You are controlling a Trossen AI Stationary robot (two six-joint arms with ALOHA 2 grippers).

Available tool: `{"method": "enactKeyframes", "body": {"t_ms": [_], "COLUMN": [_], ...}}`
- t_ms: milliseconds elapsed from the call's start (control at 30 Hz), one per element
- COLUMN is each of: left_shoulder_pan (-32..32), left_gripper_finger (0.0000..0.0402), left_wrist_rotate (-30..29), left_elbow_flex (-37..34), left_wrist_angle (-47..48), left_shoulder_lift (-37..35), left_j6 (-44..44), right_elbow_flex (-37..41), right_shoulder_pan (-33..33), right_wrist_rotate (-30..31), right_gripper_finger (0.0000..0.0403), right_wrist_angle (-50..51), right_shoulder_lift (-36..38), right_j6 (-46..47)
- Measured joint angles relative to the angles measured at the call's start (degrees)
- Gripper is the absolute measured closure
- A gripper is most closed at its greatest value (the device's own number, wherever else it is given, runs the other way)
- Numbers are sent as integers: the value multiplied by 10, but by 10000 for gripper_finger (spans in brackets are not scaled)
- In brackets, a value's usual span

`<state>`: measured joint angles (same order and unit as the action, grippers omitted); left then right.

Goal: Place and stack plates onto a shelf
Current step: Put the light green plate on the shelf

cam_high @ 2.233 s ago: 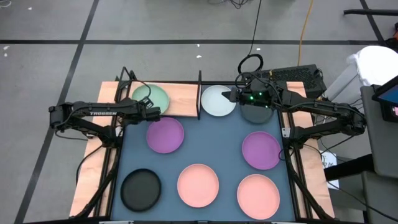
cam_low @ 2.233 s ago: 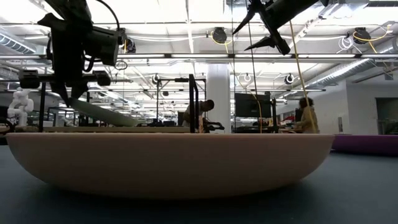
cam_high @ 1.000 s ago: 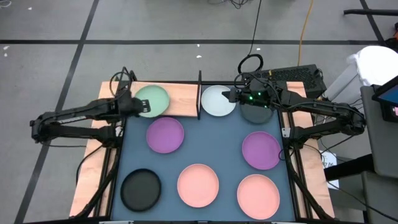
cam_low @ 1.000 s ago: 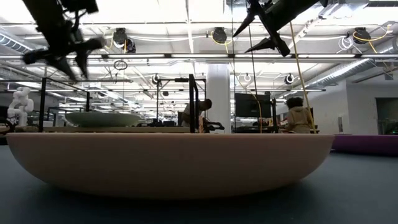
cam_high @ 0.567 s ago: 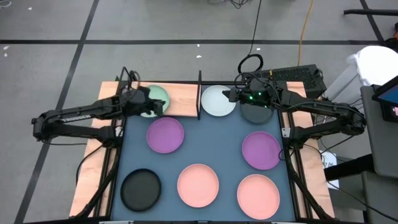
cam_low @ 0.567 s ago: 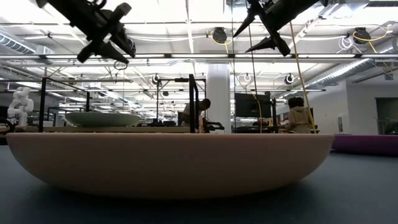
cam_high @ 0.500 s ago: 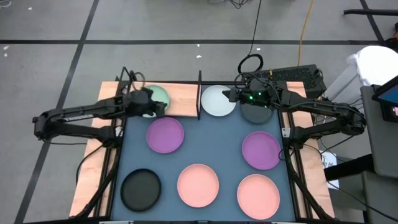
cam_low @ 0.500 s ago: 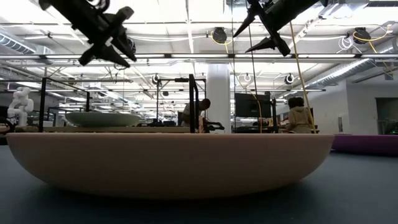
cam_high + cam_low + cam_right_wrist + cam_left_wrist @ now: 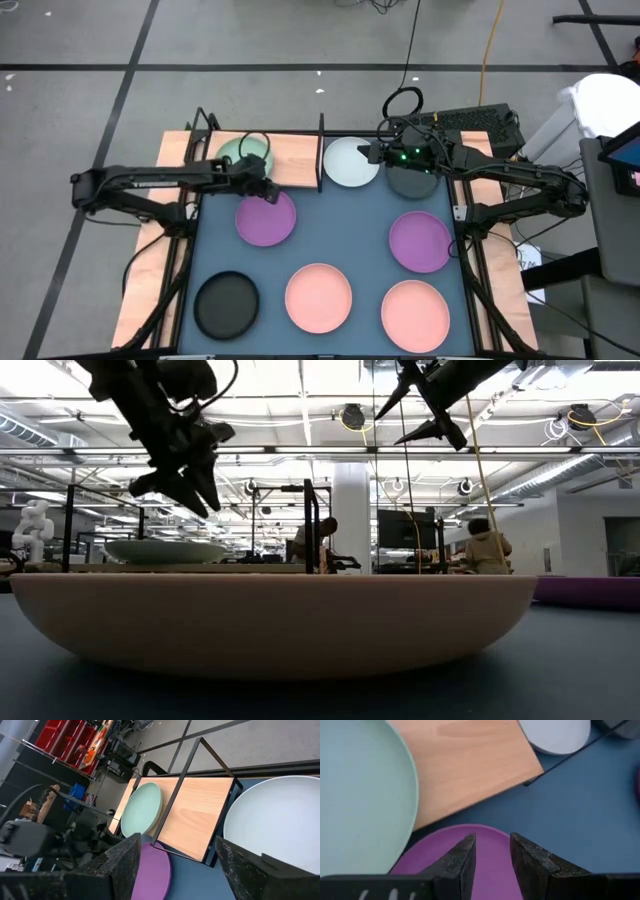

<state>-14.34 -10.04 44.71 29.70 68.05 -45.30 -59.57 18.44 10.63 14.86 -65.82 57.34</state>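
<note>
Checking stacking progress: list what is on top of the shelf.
One pale green plate lies flat on the shelf, nothing stacked on it. The left gripper covers part of its rim.

Light: even overhead brightness is given by ceiling strips (image 9: 300,395).
Shadows: soft, faint.
Focus: the near pink plate (image 9: 270,622) is blurred.

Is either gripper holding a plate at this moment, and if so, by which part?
Nothing is held. The left gripper hangs over the purple plate with jaws apart and empty; the right gripper is open and empty above the whitish plate.
</note>
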Motion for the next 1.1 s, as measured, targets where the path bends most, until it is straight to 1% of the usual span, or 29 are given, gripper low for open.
{"method": "enactKeyframes", "body": {"t_ms": [167, 367, 500, 700, 967, 1033, 1100], "left_shoulder_pan": [-2, -23, -32, -52, -100, -110, -117], "left_gripper_finger": [281, 313, 328, 330, 330, 330, 330], "left_wrist_rotate": [-29, -35, -35, -40, -41, -33, -9], "left_elbow_flex": [0, 0, 0, 0, 0, 0, 0], "left_wrist_angle": [-30, -38, -65, -72, -73, -76, -88], "left_shoulder_lift": [30, 64, 78, 78, 77, 77, 77], "left_j6": [52, 69, 88, 98, 124, 126, 128], "right_elbow_flex": [0, 0, 0, 0, 0, 0, 0], "right_shoulder_pan": [0, 0, 0, 0, 0, 0, 0], "right_wrist_rotate": [0, -1, -1, -2, -2, -2, -3], "right_gripper_finger": [165, 165, 165, 165, 165, 165, 165], "right_wrist_angle": [0, 0, 0, 0, 0, 0, 0], "right_shoulder_lift": [0, 0, 0, 0, 0, 0, 0], "right_j6": [-5, -15, -15, -23, -25, -25, -26]}}
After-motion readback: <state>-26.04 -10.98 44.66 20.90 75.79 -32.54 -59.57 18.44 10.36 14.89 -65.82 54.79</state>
